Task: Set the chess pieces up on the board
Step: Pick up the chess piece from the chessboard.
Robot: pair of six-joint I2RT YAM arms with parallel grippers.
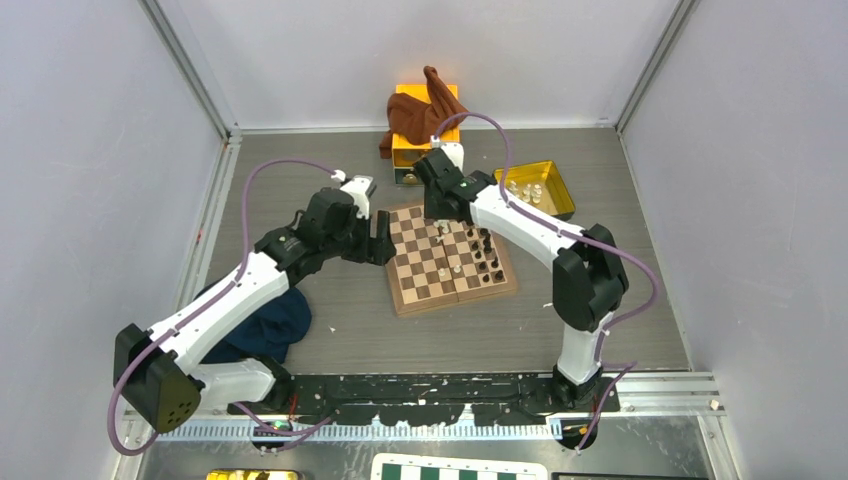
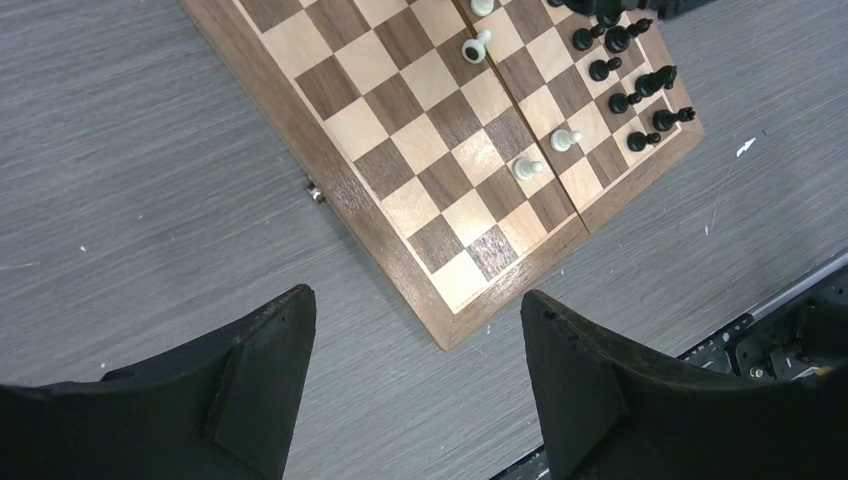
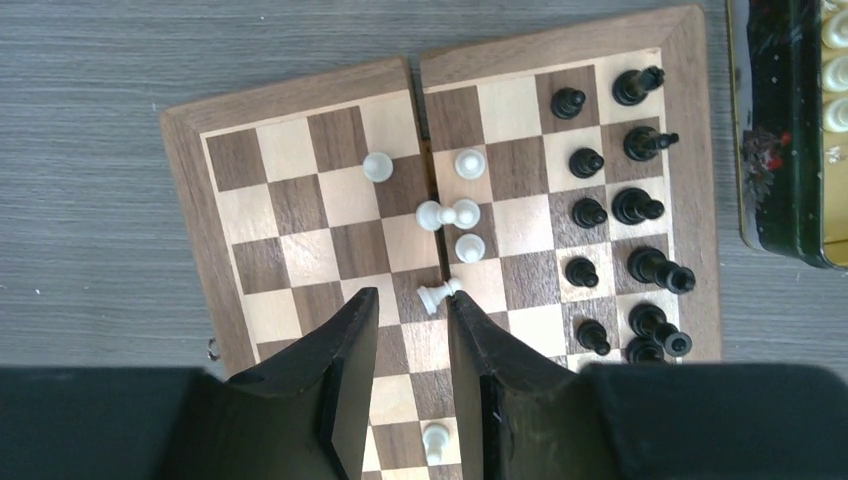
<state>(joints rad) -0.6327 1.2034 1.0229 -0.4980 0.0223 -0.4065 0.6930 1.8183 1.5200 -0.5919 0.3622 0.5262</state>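
The wooden board (image 1: 420, 282) lies mid-table, its near corner under my left gripper (image 2: 415, 300). That gripper (image 1: 384, 238) hovers open and empty by the board's left edge. Several black chess pieces (image 3: 610, 210) stand in two rows along the board's right side. White chess pieces (image 3: 469, 247) are scattered near the centre fold, and one long piece (image 3: 447, 213) lies on its side. My right gripper (image 3: 412, 295) hangs open over the board (image 3: 290, 205) with nothing between its fingers. A toppled white pawn (image 3: 436, 295) lies just at the right fingertip. Another white pawn (image 3: 436, 440) shows beneath the fingers.
A yellow tray (image 1: 556, 172) holding more white pieces sits right of the board, its dark wall (image 3: 780, 130) close to the black rows. An orange box (image 1: 405, 150) draped with brown cloth (image 1: 420, 115) stands behind. A dark blue cloth (image 1: 272, 322) lies under the left arm.
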